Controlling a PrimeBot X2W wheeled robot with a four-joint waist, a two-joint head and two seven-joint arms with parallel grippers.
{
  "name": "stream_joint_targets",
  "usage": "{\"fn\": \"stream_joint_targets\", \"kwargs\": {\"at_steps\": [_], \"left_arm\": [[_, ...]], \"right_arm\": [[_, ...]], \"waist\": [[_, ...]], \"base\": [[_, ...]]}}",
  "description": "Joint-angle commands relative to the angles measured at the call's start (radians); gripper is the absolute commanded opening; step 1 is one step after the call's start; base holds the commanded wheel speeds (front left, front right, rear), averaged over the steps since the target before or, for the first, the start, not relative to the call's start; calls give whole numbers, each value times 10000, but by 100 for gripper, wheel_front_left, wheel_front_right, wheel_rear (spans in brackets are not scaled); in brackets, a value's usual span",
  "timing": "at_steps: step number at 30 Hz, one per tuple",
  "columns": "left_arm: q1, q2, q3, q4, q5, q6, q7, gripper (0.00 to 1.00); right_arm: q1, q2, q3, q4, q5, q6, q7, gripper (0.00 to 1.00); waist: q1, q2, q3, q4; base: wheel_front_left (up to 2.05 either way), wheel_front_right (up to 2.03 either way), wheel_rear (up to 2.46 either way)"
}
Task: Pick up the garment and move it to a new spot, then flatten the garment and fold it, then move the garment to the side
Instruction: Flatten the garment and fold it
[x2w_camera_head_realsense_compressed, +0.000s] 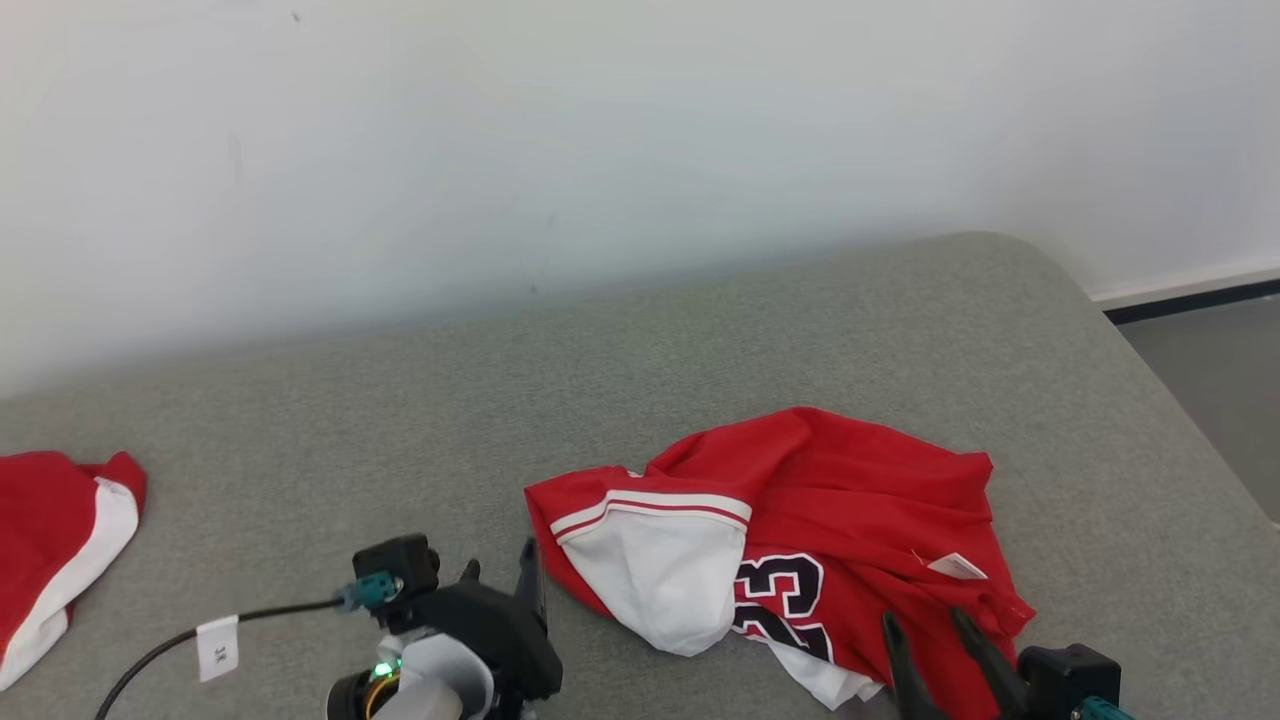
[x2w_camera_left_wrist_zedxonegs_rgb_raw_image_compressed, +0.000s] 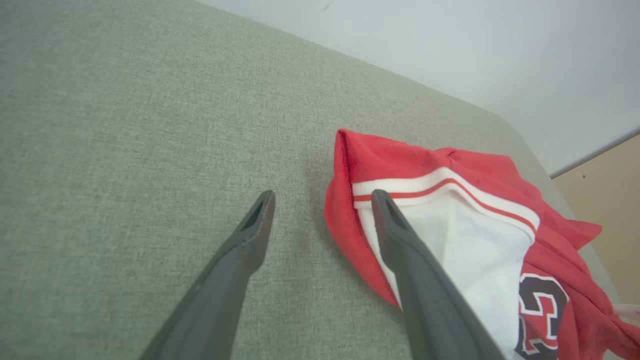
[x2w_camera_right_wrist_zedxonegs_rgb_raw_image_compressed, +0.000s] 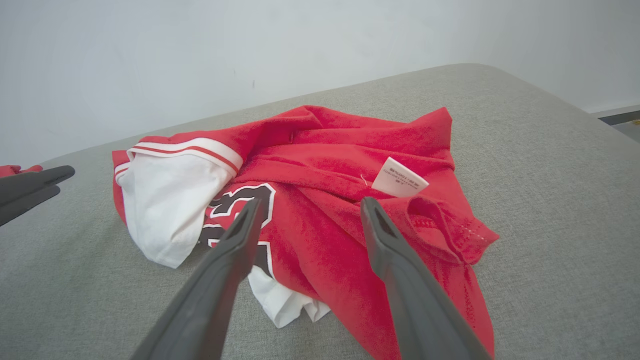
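The garment (x2w_camera_head_realsense_compressed: 800, 520) is a red and white jersey with a dark "23", lying crumpled on the grey table (x2w_camera_head_realsense_compressed: 400, 400) right of centre. My left gripper (x2w_camera_head_realsense_compressed: 498, 572) stands open just left of the jersey's red hem. In the left wrist view the left gripper (x2w_camera_left_wrist_zedxonegs_rgb_raw_image_compressed: 322, 196) has one finger over the bare cloth of the table and the other over the white panel of the garment (x2w_camera_left_wrist_zedxonegs_rgb_raw_image_compressed: 475, 240). My right gripper (x2w_camera_head_realsense_compressed: 924, 620) is open over the jersey's near right part. In the right wrist view, the right gripper (x2w_camera_right_wrist_zedxonegs_rgb_raw_image_compressed: 314, 201) hovers above the red fabric of the garment (x2w_camera_right_wrist_zedxonegs_rgb_raw_image_compressed: 325, 150), nothing pinched.
A second red and white garment (x2w_camera_head_realsense_compressed: 50, 540) lies at the table's left edge. The table's rounded right edge (x2w_camera_head_realsense_compressed: 1150, 400) drops to the floor. A white wall stands behind. A black cable with a white tag (x2w_camera_head_realsense_compressed: 218, 648) trails from my left wrist.
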Motion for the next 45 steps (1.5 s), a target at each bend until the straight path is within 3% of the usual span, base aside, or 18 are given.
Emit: {"fn": "stream_joint_targets", "kwargs": {"at_steps": [1,8,24,26,28,29,30,32,33,39,45], "left_arm": [[284,-21,-32,-102,-93,-239,-56,100],[744,-225,-944,-767,89,-783,582,100],[287,-404,-1724,-361,-36,-241,759,99],[237,-404,-1751,-281,-54,-246,746,79],[192,-408,-1767,-183,-77,-252,729,70],[185,-410,-1757,-136,-126,-235,714,49],[142,-409,-1771,-79,-123,-198,673,45],[40,-407,-1766,-17,-167,-163,541,9],[1,-407,-1774,0,-178,-170,513,0],[-102,-405,-1661,-50,-316,-412,-6,0],[226,-84,-740,-967,-773,-752,-759,0]], "right_arm": [[88,-5,-28,-12,19,34,-18,100],[153,-9,-2,-35,48,34,65,100],[60,-2,60,-28,123,34,-23,100],[37,1,75,-20,149,34,-44,100],[-24,-1,85,-2,168,34,-56,100],[-54,0,92,13,176,34,-68,100],[-89,0,105,29,188,34,-81,100],[-152,4,126,60,202,34,-102,100],[-161,5,135,80,201,34,-119,100],[-64,7,88,154,212,34,-215,100],[-44,5,-170,-12,90,34,-212,100]], "waist": [[0,-1,-77,147],[0,-1,-97,223],[0,-1,353,-902],[0,-1,403,-960],[0,-1,446,-1005],[0,-1,462,-1019],[0,-1,477,-1028],[0,-1,496,-1023],[0,-1,499,-1010],[0,-1,469,-810],[0,-1,407,-468]], "base": [[0,0,0],[0,0,0],[0,0,0],[0,0,0],[0,0,0],[0,0,0],[0,0,0],[0,0,0],[0,0,0],[0,0,0],[0,0,0]]}}
